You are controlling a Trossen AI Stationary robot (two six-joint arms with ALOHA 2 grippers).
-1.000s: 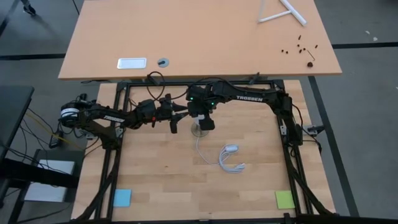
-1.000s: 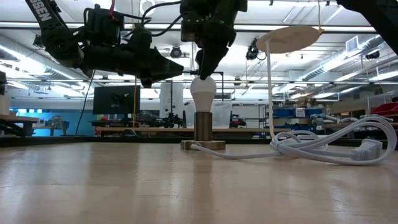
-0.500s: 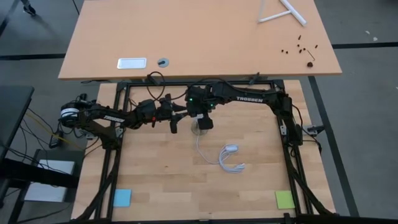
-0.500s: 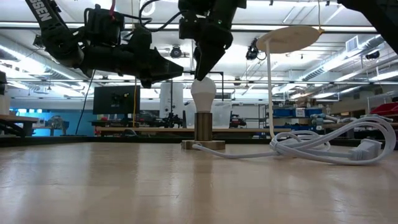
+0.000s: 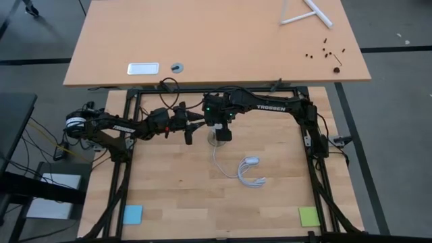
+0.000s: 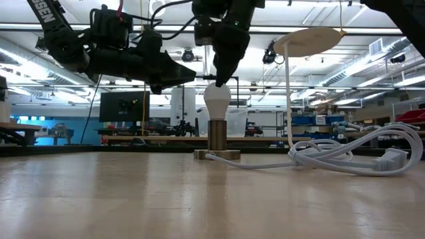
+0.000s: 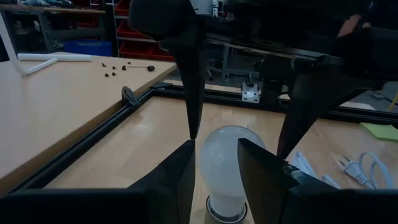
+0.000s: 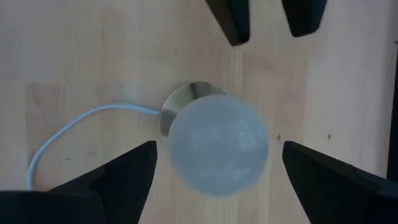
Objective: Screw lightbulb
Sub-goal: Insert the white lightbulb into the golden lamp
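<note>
The lightbulb (image 6: 216, 101) stands upright in its socket (image 6: 216, 137), toward the middle of the tabletop's (image 5: 182, 196) far edge. The socket's white cable (image 5: 223, 167) runs off toward the coiled cord (image 5: 251, 173) nearer the middle.

The right gripper (image 8: 214, 167) hangs straight above the bulb with its fingers spread wide, one on each side of the glass and clear of it (from its own wrist camera there is bare wood between each finger and the bulb). The low view shows its tips just at the crown of the bulb. The left gripper (image 7: 216, 168) sits level beside the bulb on the left-edge side, its fingers about halfway apart and holding nothing, pointing at the glass rather than around it.

How far the threads have gone in cannot be told from here. The risks, as I judge them:

- If the right gripper closes while off centre, one finger would meet the frosted glass first and push the bulb sideways, tipping the light socket, since nothing is pinning its base.
- Turning the bulb with the socket unheld could simply spin the socket and wind up the cable.
- A high, shallow grip on the round crown is likely to slip.
- The two grippers are close together, so a careless turn could knock them against each other.
</note>
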